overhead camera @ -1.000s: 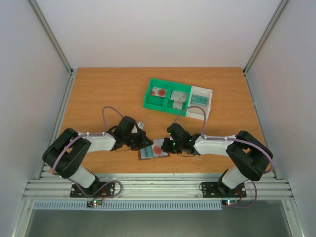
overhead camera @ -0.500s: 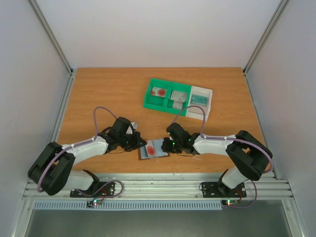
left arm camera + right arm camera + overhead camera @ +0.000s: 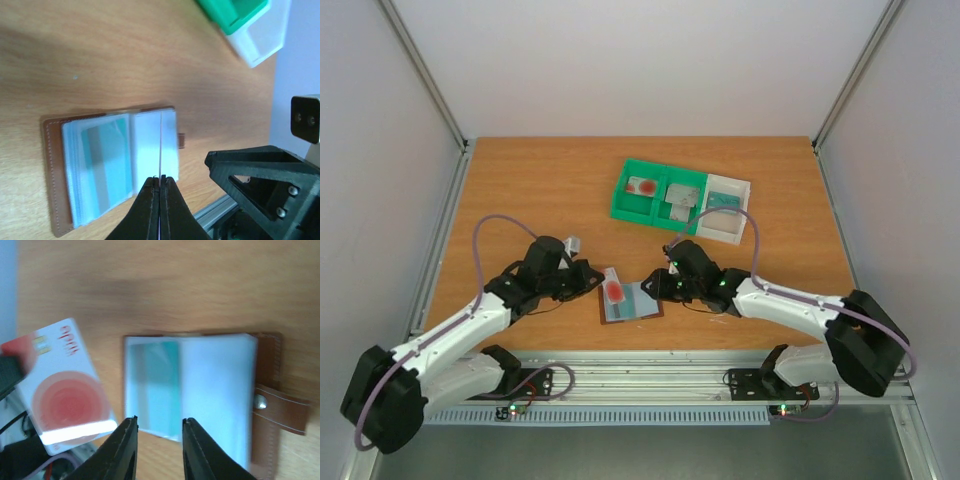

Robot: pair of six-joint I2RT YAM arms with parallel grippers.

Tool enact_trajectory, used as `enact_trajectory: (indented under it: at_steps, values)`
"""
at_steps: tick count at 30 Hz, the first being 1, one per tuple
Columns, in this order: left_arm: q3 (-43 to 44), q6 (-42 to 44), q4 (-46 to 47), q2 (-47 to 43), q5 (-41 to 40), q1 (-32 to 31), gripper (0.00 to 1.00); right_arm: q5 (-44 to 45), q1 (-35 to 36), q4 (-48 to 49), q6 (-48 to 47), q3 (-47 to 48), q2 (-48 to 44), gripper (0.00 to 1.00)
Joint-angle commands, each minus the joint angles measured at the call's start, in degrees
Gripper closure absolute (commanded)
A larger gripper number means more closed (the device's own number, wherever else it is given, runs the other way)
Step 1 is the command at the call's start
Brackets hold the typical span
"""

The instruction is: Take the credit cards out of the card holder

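L fingers (image 3: 155, 190) grip card (image 3: 616, 291), wood tbl (image 3: 520, 190), walls (image 3: 620, 60)

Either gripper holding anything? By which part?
The left gripper pinches the red-and-white card by its chip end; the right gripper holds nothing.

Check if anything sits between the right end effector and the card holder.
Nothing visible. The right end effector faces the open holder; the red card in the left end effector is off to one side.
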Motion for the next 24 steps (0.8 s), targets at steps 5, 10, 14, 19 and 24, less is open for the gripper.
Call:
enact_trajectory:
  at_steps: [5, 10, 14, 19, 24]
  values:
    - [1.42, -4.97, 3.91, -10.24, -2.76, 0.28, 1.0, -7.8, 0.33, 13.25, 8.6, -0.86, -9.03, 0.5]
    - [0.62, -8.15, 7.44, -14.95, -3.35, 0.28, 1.0, -9.94, 0.37, 19.37, 13.39, -1.44, -10.4, 0.34]
    - [0.28, -9.67, 9.57, -17.08, -3.29, 0.3, 1.0, -10.75, 0.41, 22.22, 16.82, -1.48, -9.51, 0.23]
    - [-0.82, -11.45, 13.22, -18.77, -2.97, 0.28, 1.0, -12.92, 0.5, 26.52, 19.86, -1.16, -7.18, 0.23]
    - [-1.64, -12.68, 17.71, -19.05, -2.36, 0.28, 0.99, -14.79, 0.59, 32.67, 21.92, -1.28, -5.25, 0.38]
